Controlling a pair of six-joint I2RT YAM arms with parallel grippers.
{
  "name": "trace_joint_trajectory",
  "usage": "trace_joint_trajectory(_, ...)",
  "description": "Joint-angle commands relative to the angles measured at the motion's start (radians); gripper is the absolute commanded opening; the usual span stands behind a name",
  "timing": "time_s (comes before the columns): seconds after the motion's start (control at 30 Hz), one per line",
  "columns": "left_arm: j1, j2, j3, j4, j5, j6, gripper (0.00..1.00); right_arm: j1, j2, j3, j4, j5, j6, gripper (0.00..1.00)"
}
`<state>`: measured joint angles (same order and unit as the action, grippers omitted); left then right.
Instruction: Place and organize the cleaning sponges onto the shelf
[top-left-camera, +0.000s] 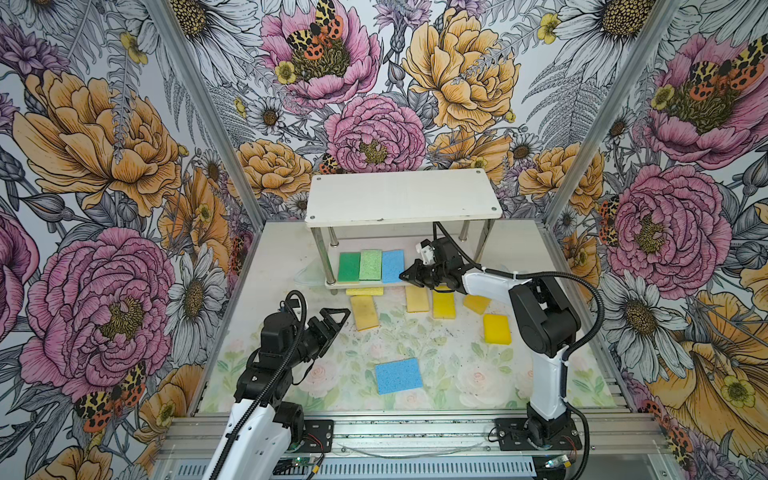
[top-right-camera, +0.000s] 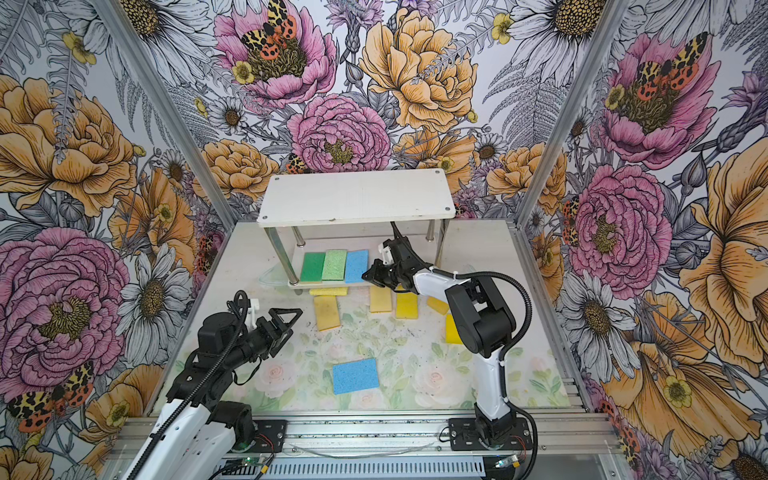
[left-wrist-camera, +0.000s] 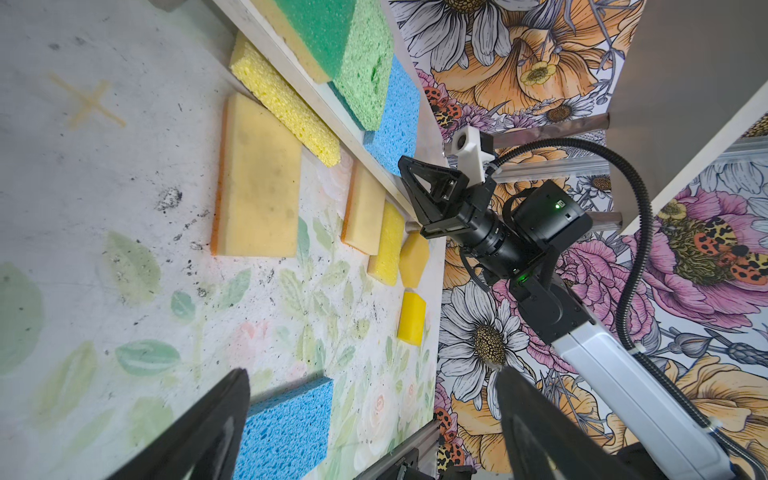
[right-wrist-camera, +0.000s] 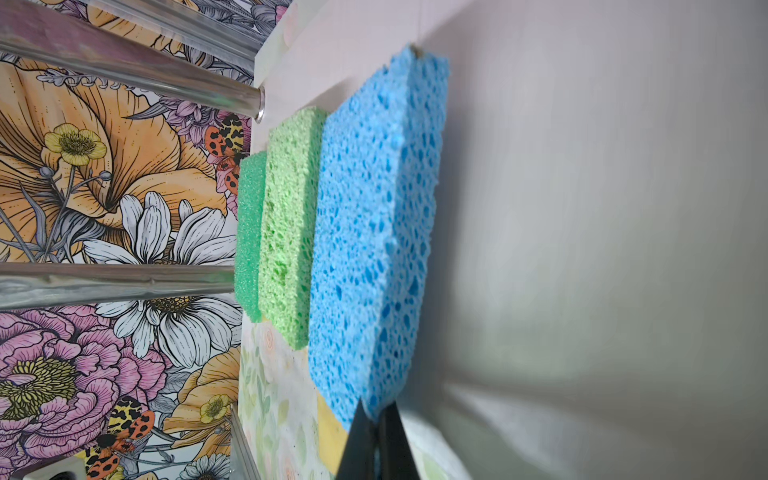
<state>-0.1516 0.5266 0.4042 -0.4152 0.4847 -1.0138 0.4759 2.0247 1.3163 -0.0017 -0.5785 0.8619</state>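
Both top views show my right claw (top-left-camera: 405, 275) shut tight, with its tips touching the front edge of the blue sponge (top-left-camera: 392, 266) that lies on the bottom board of the white shelf (top-left-camera: 399, 195), right beside the light green sponge (top-left-camera: 371, 264), with the dark green sponge (top-left-camera: 349, 267) next to that. My left claw (top-left-camera: 338, 322) is wide open and holds nothing, over the table (top-left-camera: 457, 365) near another blue sponge (top-left-camera: 398, 375) that lies flat by itself. Six yellow sponges (top-left-camera: 365, 312) lie flat on the table in front of the shelf, most of them close to it.
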Motion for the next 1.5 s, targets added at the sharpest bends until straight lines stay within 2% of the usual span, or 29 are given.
trace_joint_trajectory(0.0, 0.009, 0.003, -0.022, 0.015, 0.018, 0.015, 0.94, -0.006, 0.03, 0.034, -0.01, -0.025, -0.026, 0.01)
trace_joint_trajectory(0.17, 0.009, 0.008, -0.04, 0.039, 0.026, -0.002, 0.94, -0.008, 0.04, 0.039, -0.01, -0.033, -0.027, 0.04)
trace_joint_trajectory(0.47, 0.009, 0.031, -0.031, 0.052, 0.029, 0.001, 0.94, -0.011, 0.013, 0.023, -0.024, -0.015, -0.043, 0.3)
trace_joint_trajectory(0.73, 0.009, 0.022, -0.035, 0.06, 0.035, -0.009, 0.95, -0.008, -0.006, 0.004, -0.077, 0.047, -0.084, 0.43)
trace_joint_trajectory(1.1, 0.01, 0.015, -0.042, 0.065, 0.037, -0.014, 0.95, 0.027, -0.021, 0.015, -0.206, 0.225, -0.224, 0.52)
trace_joint_trajectory(1.47, 0.01, 0.007, -0.056, 0.068, 0.04, -0.017, 0.95, 0.069, -0.004, 0.043, -0.249, 0.307, -0.299, 0.55)
